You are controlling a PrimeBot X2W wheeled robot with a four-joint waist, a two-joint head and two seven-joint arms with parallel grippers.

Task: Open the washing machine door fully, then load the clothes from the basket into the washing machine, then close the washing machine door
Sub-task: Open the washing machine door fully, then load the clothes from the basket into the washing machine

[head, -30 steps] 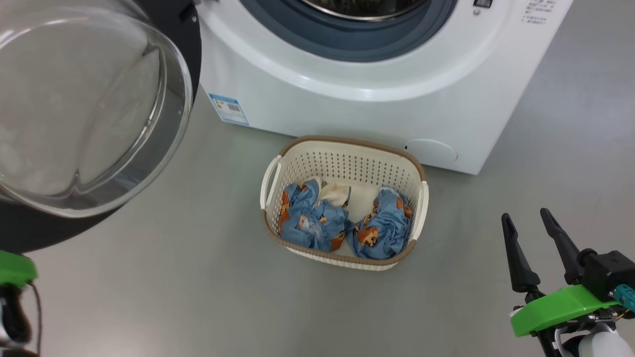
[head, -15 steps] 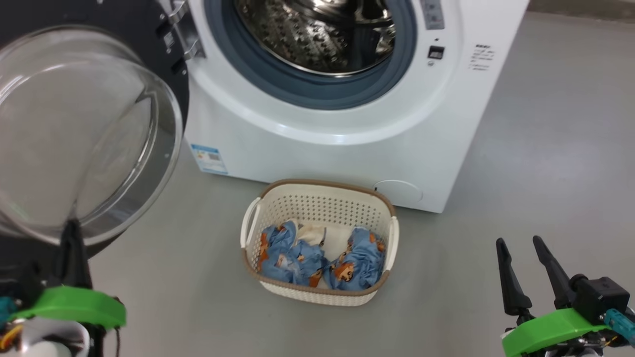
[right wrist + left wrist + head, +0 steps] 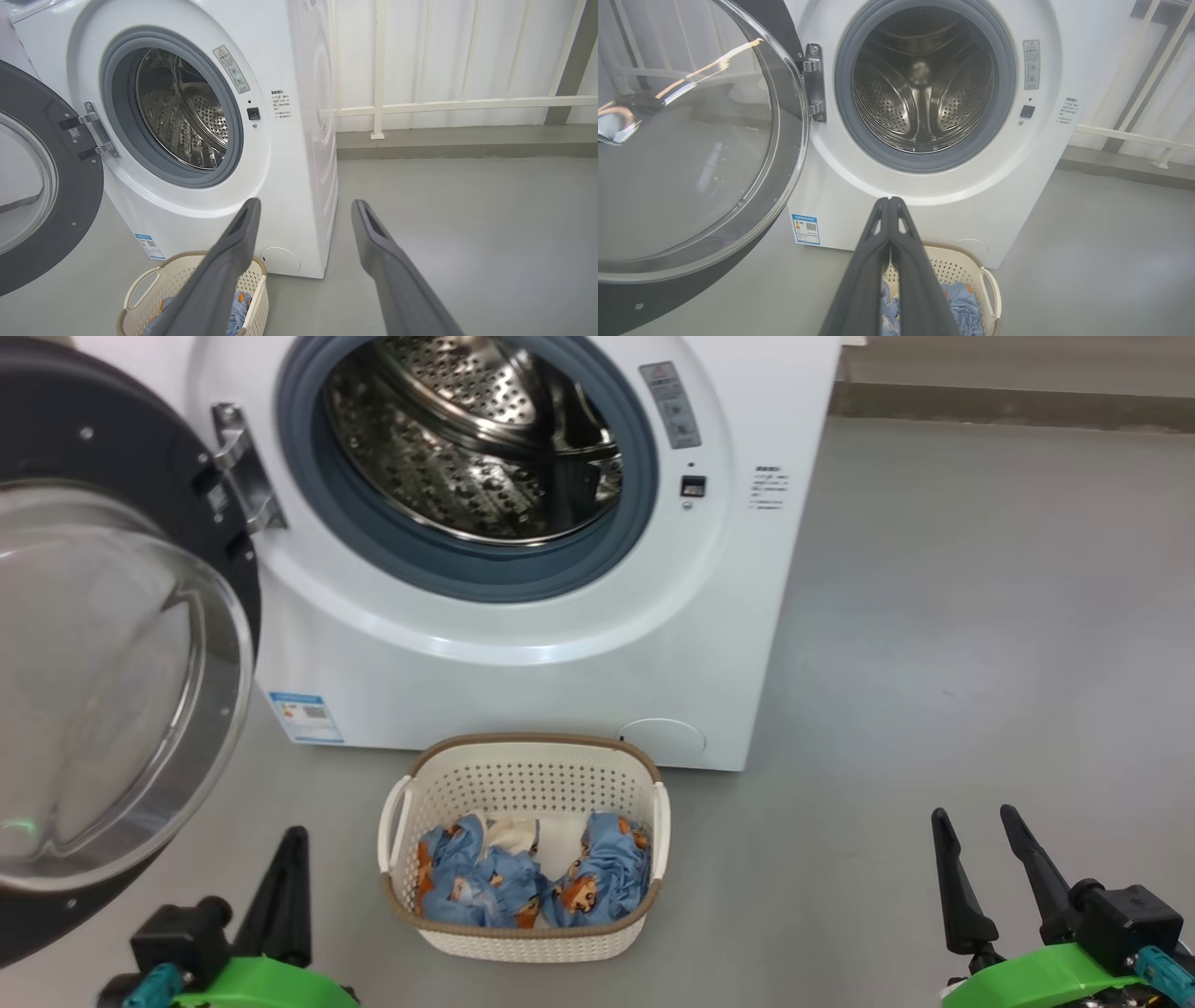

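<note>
The white washing machine [image 3: 523,681] stands with its steel drum [image 3: 467,439] exposed. Its door [image 3: 103,709], black-rimmed with a clear glass bowl, is swung out to the left on its hinge. On the floor in front sits the cream basket [image 3: 523,933] holding light-blue bear-print clothes [image 3: 523,877] and a cream piece. My left gripper [image 3: 297,835] is shut and empty at the lower left, just left of the basket; in the left wrist view, the left gripper [image 3: 889,201] has its fingers pressed together. My right gripper [image 3: 971,817] stands open at the lower right, well right of the basket, the same right gripper [image 3: 303,205] with spread, empty fingers.
Grey floor [image 3: 980,663] stretches to the right of the machine. A white railing [image 3: 444,105] and a low kerb run behind the machine's right side. The open door [image 3: 691,154] juts out over the floor on the left.
The camera has tilted up, so the drum now shows and the basket sits lower in the picture. My left gripper has come into view at the lower left.
</note>
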